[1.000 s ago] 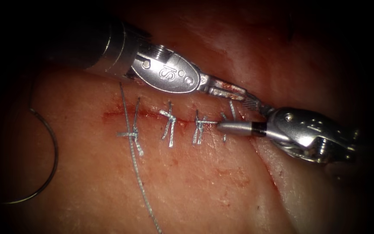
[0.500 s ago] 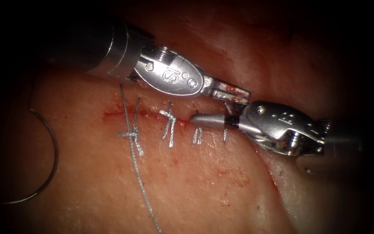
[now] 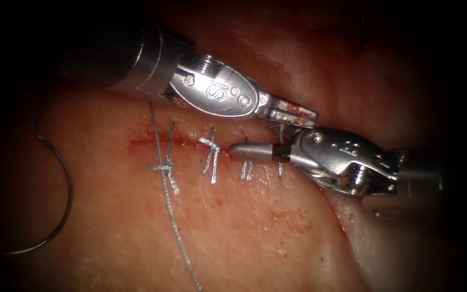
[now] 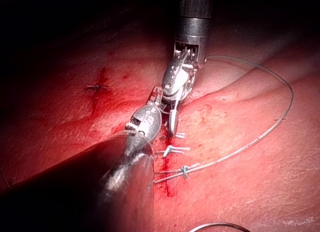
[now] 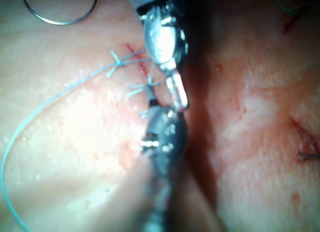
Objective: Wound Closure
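While the needle (image 3: pixel 55 200) lies free on the tissue (image 3: pixel 255 232) left of the cut (image 3: pixel 152 143), right hand (image 3: pixel 236 150) open and empty over the stitches (image 3: pixel 211 154), left hand (image 3: pixel 293 113) closed, what it holds unclear, thread (image 3: pixel 177 227) trailing.

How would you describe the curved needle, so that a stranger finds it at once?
Start at the cut with its row of stitches on the tissue. Go far left: the needle lies free there, on the tissue. It is a thin dark wire arc, unlike the pale twisted thread.
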Controlling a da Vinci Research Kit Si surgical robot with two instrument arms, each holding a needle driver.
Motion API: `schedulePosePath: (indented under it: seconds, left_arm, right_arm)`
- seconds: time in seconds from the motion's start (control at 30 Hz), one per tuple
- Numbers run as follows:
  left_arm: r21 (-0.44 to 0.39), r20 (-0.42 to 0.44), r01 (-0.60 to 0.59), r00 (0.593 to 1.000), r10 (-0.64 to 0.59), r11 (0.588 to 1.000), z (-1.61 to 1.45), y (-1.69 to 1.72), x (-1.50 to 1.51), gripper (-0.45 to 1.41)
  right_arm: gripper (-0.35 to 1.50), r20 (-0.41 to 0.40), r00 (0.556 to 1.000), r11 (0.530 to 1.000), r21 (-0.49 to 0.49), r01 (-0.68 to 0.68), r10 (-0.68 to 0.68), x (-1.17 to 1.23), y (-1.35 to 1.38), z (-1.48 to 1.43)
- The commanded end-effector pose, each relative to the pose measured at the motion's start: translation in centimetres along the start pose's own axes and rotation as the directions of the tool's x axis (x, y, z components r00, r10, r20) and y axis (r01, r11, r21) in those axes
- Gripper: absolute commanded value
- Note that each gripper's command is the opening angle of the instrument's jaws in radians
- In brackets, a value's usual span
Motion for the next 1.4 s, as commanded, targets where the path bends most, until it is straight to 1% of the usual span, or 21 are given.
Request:
schedulePosePath:
  seconds: [0.03, 0.53, 0.67, 0.77, 0.97, 1.03, 1.07, 1.13, 1.17, 1.2, 1.23, 1.4]
  left_arm:
    - [-0.001, -0.002, -0.003, 1.0, 0.003, 1.0, 0.07, -0.01, -0.03, -0.45]
    - [-0.008, -0.008, 0.0, 1.0, 0.0, 1.0, 0.07, 0.01, 0.03, -0.45]
    - [-0.009, -0.009, 0.0, 1.0, 0.0, 1.0, 0.05, 0.0, 0.02, -0.45]
    - [-0.011, -0.011, 0.001, 1.0, -0.001, 1.0, 0.02, -0.02, 0.01, -0.45]
    - [-0.01, -0.013, 0.001, 1.0, -0.001, 1.0, 0.01, -0.04, 0.01, -0.45]
    - [-0.009, -0.013, 0.002, 1.0, -0.002, 1.0, 0.03, -0.02, 0.03, -0.45]
    - [-0.009, -0.013, 0.002, 1.0, -0.002, 1.0, 0.03, -0.02, 0.03, -0.45]
    - [-0.008, -0.012, 0.002, 1.0, -0.002, 1.0, 0.03, -0.02, 0.03, -0.45]
    - [-0.008, -0.012, 0.002, 1.0, -0.002, 1.0, 0.03, -0.02, 0.03, -0.45]
    - [-0.008, -0.012, 0.002, 1.0, -0.002, 1.0, 0.03, -0.02, 0.03, -0.45]
    - [-0.008, -0.012, 0.002, 1.0, -0.002, 1.0, 0.03, -0.02, 0.03, -0.45]
    - [-0.009, -0.013, 0.002, 1.0, -0.003, 1.0, 0.03, -0.03, 0.03, -0.45]
  right_arm:
    - [1.33, -0.001, 1.0, 1.0, 0.002, 0.0, 0.0, -0.05, 0.0, 0.08]
    - [1.33, -0.005, 1.0, 1.0, 0.003, -0.011, 0.011, -0.12, 0.04, 0.12]
    - [1.4, -0.005, 1.0, 1.0, 0.004, -0.026, 0.026, -0.14, 0.05, 0.13]
    - [1.41, -0.005, 0.999, 0.999, 0.006, -0.031, 0.031, -0.15, 0.04, 0.11]
    - [1.41, -0.005, 0.999, 0.999, 0.005, -0.031, 0.031, -0.15, 0.04, 0.12]
    - [1.33, -0.005, 0.999, 0.999, 0.005, -0.032, 0.032, -0.14, 0.05, 0.13]
    - [1.33, -0.005, 0.999, 0.999, 0.005, -0.032, 0.032, -0.14, 0.05, 0.13]
    - [1.2, -0.004, 0.999, 0.999, 0.006, -0.032, 0.032, -0.14, 0.05, 0.11]
    - [0.86, -0.001, 0.999, 0.999, 0.007, -0.033, 0.033, -0.13, 0.05, 0.09]
    - [0.12, -0.004, 0.999, 0.999, 0.004, -0.039, 0.039, -0.13, 0.05, 0.06]
    - [-0.35, -0.008, 0.999, 0.999, 0.003, -0.033, 0.033, -0.13, 0.06, 0.05]
    - [-0.35, -0.016, 1.0, 1.0, 0.007, -0.026, 0.026, -0.13, 0.08, 0.02]
